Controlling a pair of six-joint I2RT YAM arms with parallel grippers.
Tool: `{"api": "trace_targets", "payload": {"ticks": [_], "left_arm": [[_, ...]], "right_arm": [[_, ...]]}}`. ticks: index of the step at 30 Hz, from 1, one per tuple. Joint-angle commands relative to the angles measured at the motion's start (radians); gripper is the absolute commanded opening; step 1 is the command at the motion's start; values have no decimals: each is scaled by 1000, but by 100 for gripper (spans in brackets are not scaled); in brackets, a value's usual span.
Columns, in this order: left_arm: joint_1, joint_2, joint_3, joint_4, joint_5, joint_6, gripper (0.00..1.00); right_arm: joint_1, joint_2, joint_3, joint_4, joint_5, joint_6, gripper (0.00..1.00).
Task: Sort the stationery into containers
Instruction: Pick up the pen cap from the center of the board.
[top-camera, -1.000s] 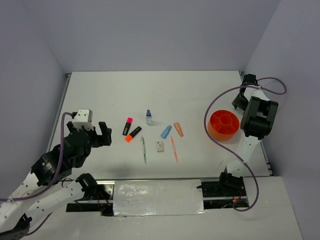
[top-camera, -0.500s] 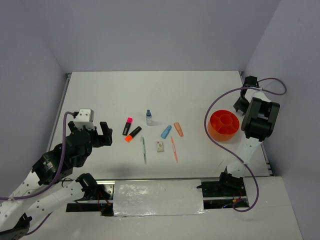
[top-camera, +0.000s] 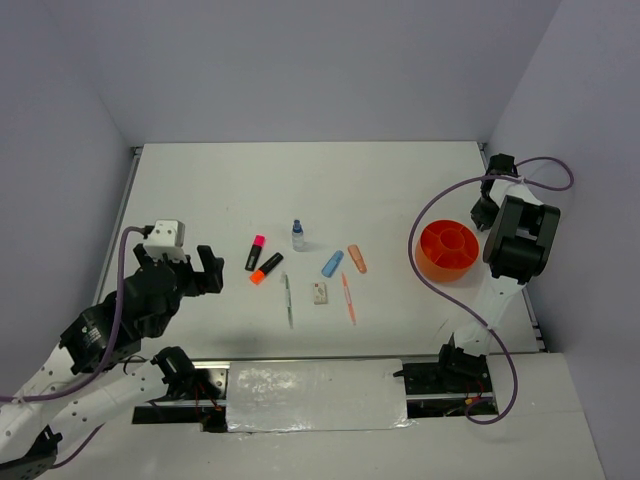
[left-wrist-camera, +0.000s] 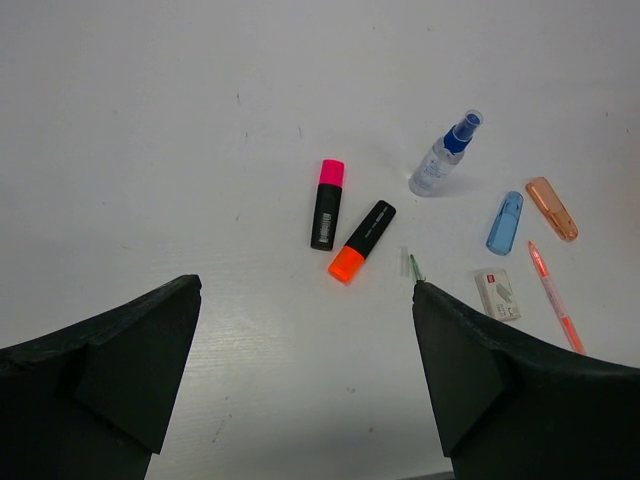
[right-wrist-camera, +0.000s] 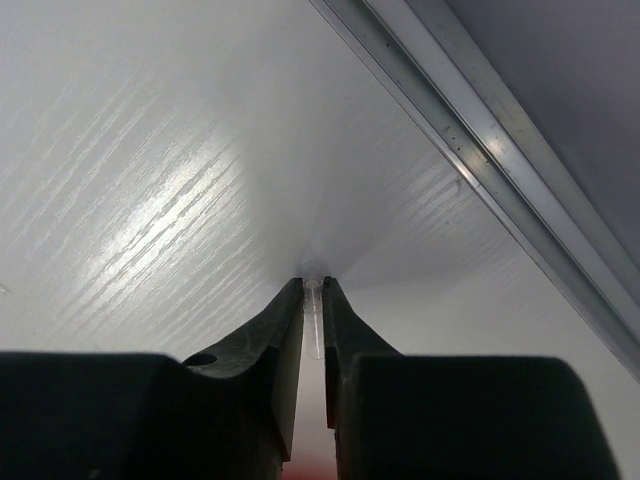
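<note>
The stationery lies mid-table: pink-capped highlighter (top-camera: 256, 252) (left-wrist-camera: 326, 204), orange-capped highlighter (top-camera: 266, 268) (left-wrist-camera: 361, 241), blue-capped bottle (top-camera: 297, 235) (left-wrist-camera: 443, 160), blue marker (top-camera: 332, 263), peach marker (top-camera: 357, 259), silver pen (top-camera: 288, 300), white block (top-camera: 320, 293) and orange pen (top-camera: 349, 298). My left gripper (top-camera: 188, 272) (left-wrist-camera: 306, 300) hangs wide open to their left, holding nothing. The orange bowl (top-camera: 447, 250) sits at the right. Just beyond it, my right gripper (top-camera: 484, 212) (right-wrist-camera: 313, 285) points down at the table, its jaws pinched on a small clear tube (right-wrist-camera: 314, 320).
A metal rail (right-wrist-camera: 480, 140) along the table's right edge runs close to the right gripper. The purple cable (top-camera: 425, 215) loops over the bowl's far side. The grey walls close in on the left, back and right.
The right jaws have closed in around the small clear tube. The left arm has stayed in place, still open.
</note>
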Motion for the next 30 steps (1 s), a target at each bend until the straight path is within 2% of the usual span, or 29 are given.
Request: {"api": "trace_targets", "payload": {"ticks": [1,6,7,10,13,19,24,30], "left_arm": [[-11,-19,1,32,-28,18,99],[-17,-14,3,31,-31,18,99],[-18,-14,3,31,-32,16,99],[-20,-15,3,31,-34,14,99],[-20,-17,3,29,-34,14,99],[-20,-15,4,28,-35,13,99],[-20,-12,4,25,-40,11,99],[-20,-11,3,26,-41,11,99]], "right_arm": [[-34,33,-28,-76,41,14,17],[-24,25,-27,-79,68,11,12],[-22,22,-27,-79,71,9,0],[-16,10,-28,-83,81,18,0],[-10,-38,-25,-71,18,17,0],[19,-235,-51,-27,-24,25,0],[137,-358,-76,61,88,9,0],[217,-459,-17,74,76,-24,0]]}}
